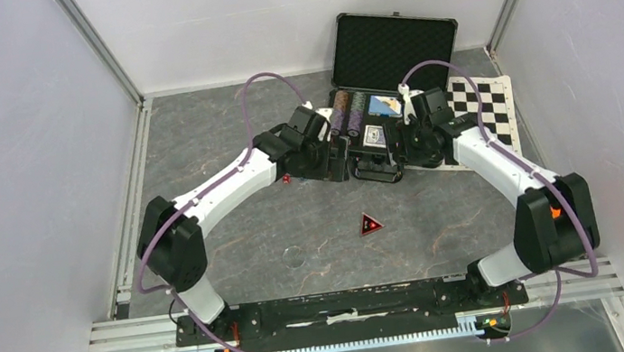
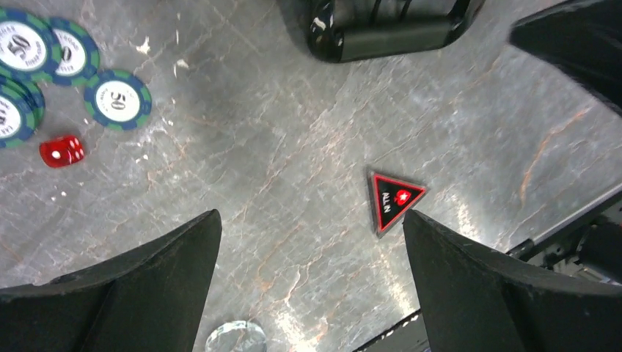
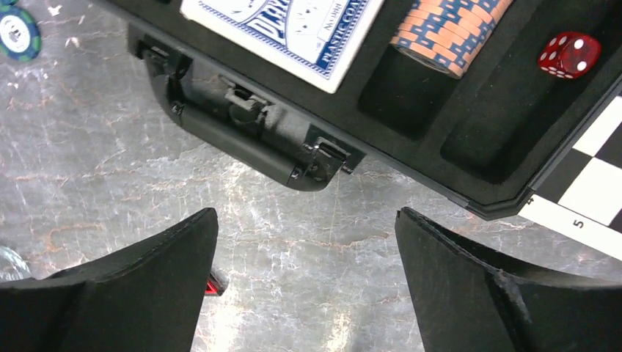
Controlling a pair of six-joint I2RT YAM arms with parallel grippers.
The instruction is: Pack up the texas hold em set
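The black case (image 1: 393, 42) lies open at the back, its handle (image 3: 238, 136) facing me. Inside it lie a blue card deck (image 3: 282, 29), a row of orange-and-blue chips (image 3: 449, 33) and a red die (image 3: 569, 53). My right gripper (image 3: 306, 216) hangs open over bare table just in front of the handle, holding nothing. Left of the case, my left gripper (image 2: 312, 220) is open and empty above the table. Teal chips (image 2: 117, 100) and a second red die (image 2: 61, 151) lie loose to its left. A black-and-red triangular "ALL IN" marker (image 2: 394, 200) lies by its right finger.
A checkered mat (image 1: 488, 103) lies under the case's right side. A clear round disc (image 2: 236, 339) sits on the table near the left finger, also seen mid-table (image 1: 293, 254). White walls close in the left, right and back sides.
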